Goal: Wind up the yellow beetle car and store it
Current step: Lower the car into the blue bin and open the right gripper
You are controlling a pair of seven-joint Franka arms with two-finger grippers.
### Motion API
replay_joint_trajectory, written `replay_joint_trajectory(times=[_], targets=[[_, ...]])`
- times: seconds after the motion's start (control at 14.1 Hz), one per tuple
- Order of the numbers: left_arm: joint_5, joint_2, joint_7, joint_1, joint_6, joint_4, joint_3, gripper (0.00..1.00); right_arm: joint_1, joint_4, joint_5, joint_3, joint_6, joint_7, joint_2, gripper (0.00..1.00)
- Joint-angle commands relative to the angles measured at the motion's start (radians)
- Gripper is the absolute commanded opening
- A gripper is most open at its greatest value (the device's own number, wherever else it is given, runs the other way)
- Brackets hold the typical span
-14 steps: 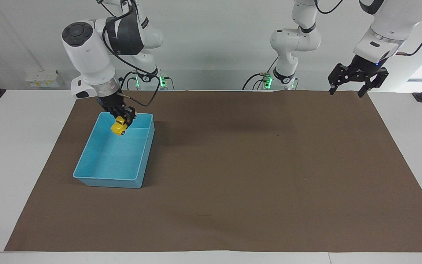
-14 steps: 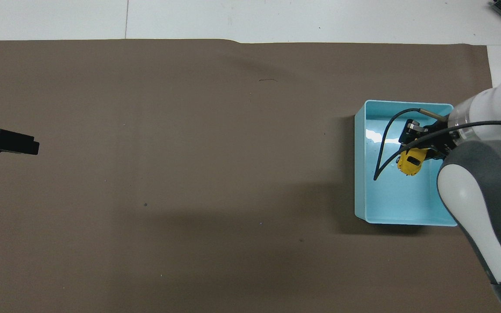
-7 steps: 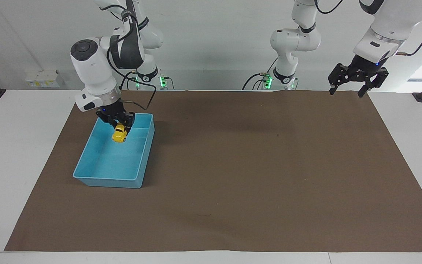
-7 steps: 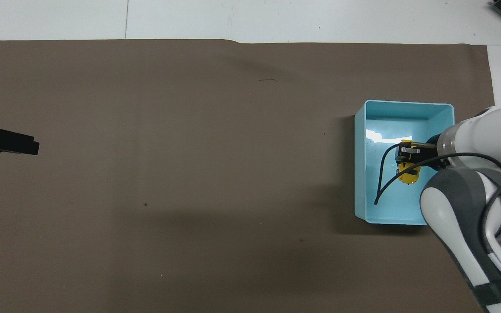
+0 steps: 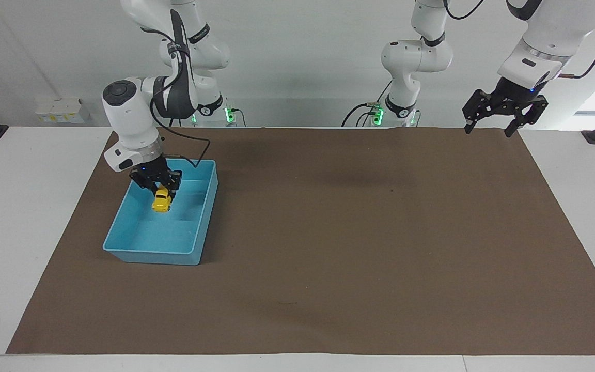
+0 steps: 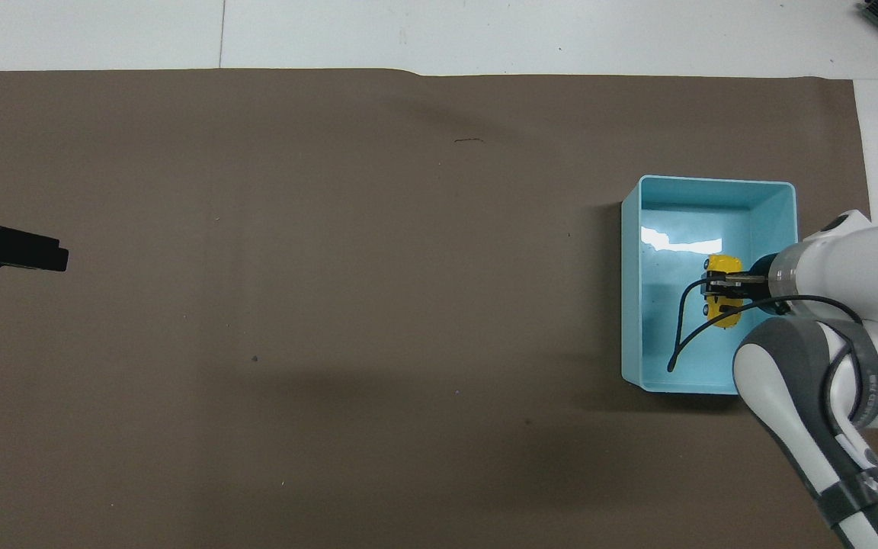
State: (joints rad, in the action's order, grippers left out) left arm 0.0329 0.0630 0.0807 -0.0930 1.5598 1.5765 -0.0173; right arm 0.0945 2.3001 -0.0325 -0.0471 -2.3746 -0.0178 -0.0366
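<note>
The yellow beetle car (image 5: 161,200) (image 6: 722,293) hangs roughly level inside the light blue bin (image 5: 122,244) (image 6: 632,305), low over its floor; I cannot tell whether it touches. My right gripper (image 5: 161,192) (image 6: 722,292) is shut on the car's middle, reaching down into the half of the bin nearer the robots. My left gripper (image 5: 488,128) (image 6: 54,259) waits open and high over the mat's edge at the left arm's end, holding nothing.
A brown mat (image 5: 359,237) covers most of the white table (image 5: 24,206). The bin stands on the mat toward the right arm's end. A black cable (image 6: 681,335) loops from the right wrist over the bin.
The right gripper has lowered the car deeper into the bin and shifted it slightly toward the bin's middle. The left arm has not moved.
</note>
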Motion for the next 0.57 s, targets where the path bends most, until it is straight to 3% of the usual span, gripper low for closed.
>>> replay_joint_trajectory(times=[0.0, 0.35, 0.43, 0.5], targets=[[-0.015, 0.020, 0.016, 0.007, -0.007, 0.017, 0.002, 1.00, 0.019, 0.100, -0.014, -0.011, -0.107, 0.056, -0.022, 0.00], [-0.015, 0.020, 0.016, 0.007, -0.007, 0.017, 0.004, 1.00, 0.019, 0.179, -0.014, -0.011, -0.230, 0.059, 0.014, 0.00], [-0.015, 0.020, 0.016, 0.007, -0.007, 0.017, 0.004, 1.00, 0.018, 0.179, -0.014, -0.011, -0.230, 0.059, 0.018, 0.04], [-0.015, 0.020, 0.016, 0.007, -0.007, 0.017, 0.004, 1.00, 0.016, 0.177, -0.014, -0.011, -0.230, 0.056, 0.023, 0.28]])
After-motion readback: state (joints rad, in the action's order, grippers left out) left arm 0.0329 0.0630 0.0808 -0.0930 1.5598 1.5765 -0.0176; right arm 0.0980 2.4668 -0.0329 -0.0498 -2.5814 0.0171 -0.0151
